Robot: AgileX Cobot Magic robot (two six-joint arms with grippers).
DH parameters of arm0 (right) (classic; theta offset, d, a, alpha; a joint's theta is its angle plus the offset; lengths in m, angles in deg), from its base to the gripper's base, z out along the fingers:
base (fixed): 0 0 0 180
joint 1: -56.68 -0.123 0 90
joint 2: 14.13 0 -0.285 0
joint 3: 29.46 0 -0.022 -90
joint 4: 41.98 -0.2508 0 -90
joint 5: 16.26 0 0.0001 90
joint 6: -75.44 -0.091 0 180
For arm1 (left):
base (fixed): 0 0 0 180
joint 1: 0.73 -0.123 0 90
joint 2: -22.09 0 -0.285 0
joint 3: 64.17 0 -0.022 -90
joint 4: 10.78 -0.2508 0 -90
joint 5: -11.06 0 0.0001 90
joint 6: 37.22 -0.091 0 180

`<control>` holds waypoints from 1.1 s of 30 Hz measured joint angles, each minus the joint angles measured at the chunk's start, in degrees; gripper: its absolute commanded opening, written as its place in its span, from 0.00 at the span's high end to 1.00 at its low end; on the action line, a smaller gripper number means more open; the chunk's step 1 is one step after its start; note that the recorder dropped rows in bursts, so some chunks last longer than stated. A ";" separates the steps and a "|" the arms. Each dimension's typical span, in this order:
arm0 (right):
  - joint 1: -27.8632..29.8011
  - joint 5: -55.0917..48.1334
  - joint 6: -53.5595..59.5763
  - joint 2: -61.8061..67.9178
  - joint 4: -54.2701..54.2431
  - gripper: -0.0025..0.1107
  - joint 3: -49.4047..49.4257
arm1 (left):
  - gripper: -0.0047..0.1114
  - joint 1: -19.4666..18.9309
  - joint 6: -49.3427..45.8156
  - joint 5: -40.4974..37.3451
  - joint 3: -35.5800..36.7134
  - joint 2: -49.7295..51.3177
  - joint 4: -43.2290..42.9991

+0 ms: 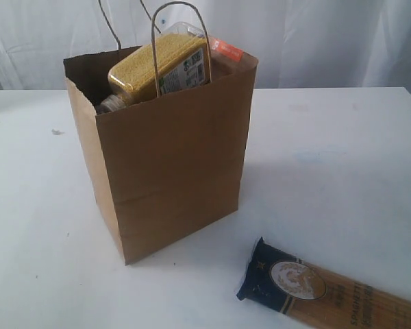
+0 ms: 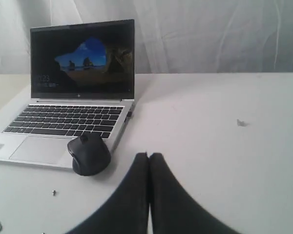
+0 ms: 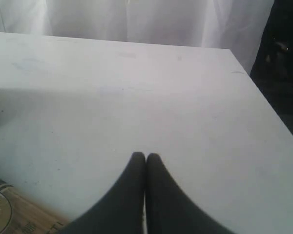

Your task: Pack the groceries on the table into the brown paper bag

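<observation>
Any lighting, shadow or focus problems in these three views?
Exterior view: soft even light, the brown paper bag casts a faint shadow on the table, long spaghetti pack cropped by the frame. Left wrist view: left gripper underexposed, laptop screen bright. Right wrist view: right gripper a black silhouette.

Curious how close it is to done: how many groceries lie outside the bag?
1: the spaghetti pack on the table, apart from the brown paper bag. Others may lie out of view.

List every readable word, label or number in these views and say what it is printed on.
"SPAGHETTI", probable, blurred: along the long spaghetti pack.
Label on the yellow-grain bottle: too small to read.
Orange label behind it: blurred.
Lock-screen digits on the laptop: unreadable.
</observation>
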 measured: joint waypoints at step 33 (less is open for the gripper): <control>0.00 0.00 0.00 0.00 0.00 0.98 0.00 | 0.96 -0.35 -12.17 -9.88 6.98 -35.73 6.35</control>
